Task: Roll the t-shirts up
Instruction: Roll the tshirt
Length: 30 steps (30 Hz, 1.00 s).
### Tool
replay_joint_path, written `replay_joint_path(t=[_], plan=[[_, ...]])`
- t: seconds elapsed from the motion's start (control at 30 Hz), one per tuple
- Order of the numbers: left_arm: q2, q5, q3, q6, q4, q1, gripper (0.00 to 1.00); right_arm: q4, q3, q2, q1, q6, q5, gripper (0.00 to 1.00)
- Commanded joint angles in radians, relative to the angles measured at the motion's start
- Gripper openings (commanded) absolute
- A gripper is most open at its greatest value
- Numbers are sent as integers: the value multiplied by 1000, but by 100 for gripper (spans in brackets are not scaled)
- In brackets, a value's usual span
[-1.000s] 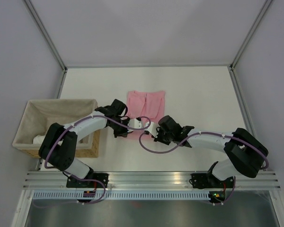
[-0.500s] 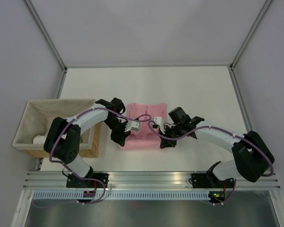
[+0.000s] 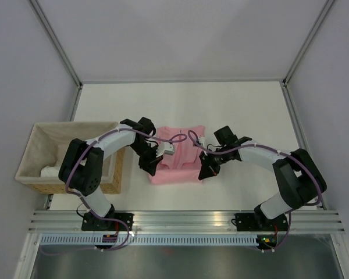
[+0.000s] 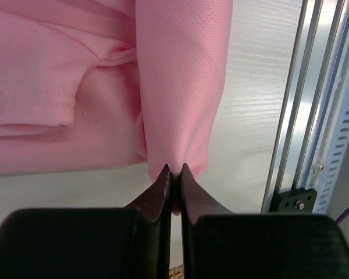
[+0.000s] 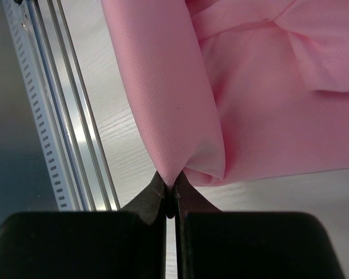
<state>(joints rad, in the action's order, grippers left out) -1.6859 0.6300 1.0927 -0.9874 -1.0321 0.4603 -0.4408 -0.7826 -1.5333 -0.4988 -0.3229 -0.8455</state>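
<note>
Now left claw (image 4: 174,170) and right claw (image 5: 170,185) each clamp the pink t-shirt (image 3: 180,168) at its rolled near fold.

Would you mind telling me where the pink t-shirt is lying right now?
In the top view the pink t-shirt lies mid-table between the two arms, right of the wicker basket, with a fold pinched by the left tool and right tool.
</note>
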Motion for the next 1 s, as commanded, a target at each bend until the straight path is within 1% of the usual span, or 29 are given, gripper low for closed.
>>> replay_joint_path(t=[0.0,0.07,0.17,0.27,0.3,0.4,0.43,0.53,0.57,0.63,0.67,0.77,0.8,0.83,0.9,0.93,0.97], plan=[[-26,-7,50,82,50,-2,3,43,-18,-48,26,47,-82,0],[-40,-48,61,108,76,-2,2,50,-18,-60,37,61,-78,0],[-69,-94,72,141,127,-2,2,66,-21,-80,68,94,-52,3],[-104,-104,94,154,144,-2,3,65,-32,-88,106,117,-21,17],[-116,-102,104,161,144,-2,3,50,-44,-84,112,116,-17,30],[-120,-99,121,185,144,-2,4,5,-75,-59,135,108,-1,49],[-117,-96,131,193,142,-2,4,-12,-86,-50,144,96,-1,52],[-113,-92,134,199,144,-2,6,-76,-119,-11,146,65,-10,55],[-113,-92,134,207,142,-2,6,-78,-118,-2,146,74,-21,60],[-116,-84,131,210,142,-2,7,-33,-81,13,146,126,-29,61],[-115,-81,130,214,142,-2,7,46,-39,10,146,207,-30,61],[-116,-78,133,222,142,-2,9,186,11,-22,137,317,-4,60],[-116,-78,134,225,141,-2,9,209,26,-30,134,370,6,60],[-116,-79,136,222,142,-2,10,241,31,-37,125,383,34,59],[-116,-79,136,222,142,-2,12,273,37,-62,121,418,59,54],[-116,-79,136,217,141,-2,14,299,36,-73,123,429,56,50],[-116,-81,138,216,141,-2,15,312,34,-88,121,442,49,33]])
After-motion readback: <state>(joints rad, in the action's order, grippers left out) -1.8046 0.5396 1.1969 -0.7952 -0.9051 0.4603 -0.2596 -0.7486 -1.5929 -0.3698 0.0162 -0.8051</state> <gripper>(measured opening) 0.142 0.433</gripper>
